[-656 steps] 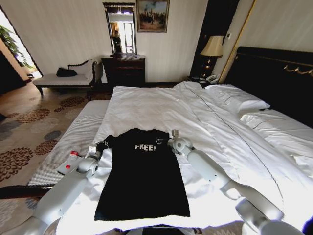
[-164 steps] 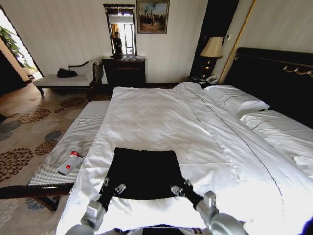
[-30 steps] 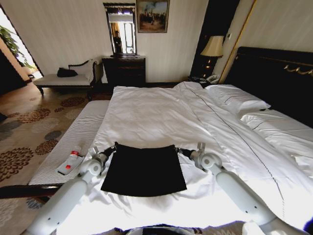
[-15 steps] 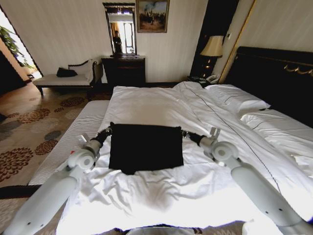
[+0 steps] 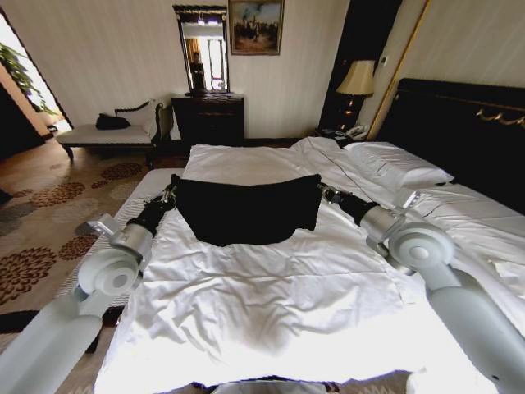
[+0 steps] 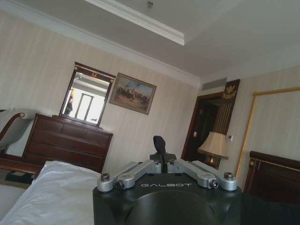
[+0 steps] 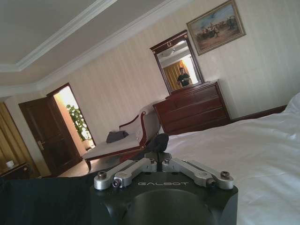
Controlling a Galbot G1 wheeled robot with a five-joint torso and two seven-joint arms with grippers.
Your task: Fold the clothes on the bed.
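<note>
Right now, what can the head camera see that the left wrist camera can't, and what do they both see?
The head view alone shows the whole folded black T-shirt lifted between the left pincer and the right pincer, each pinching a top corner, over the bed's white duvet. It also shows the pillows and the patterned carpet.

The left wrist view alone shows the ceiling moulding.

Both show the T-shirt's black cloth, the mirror, the painting, the dark dresser and the lamp.
</note>
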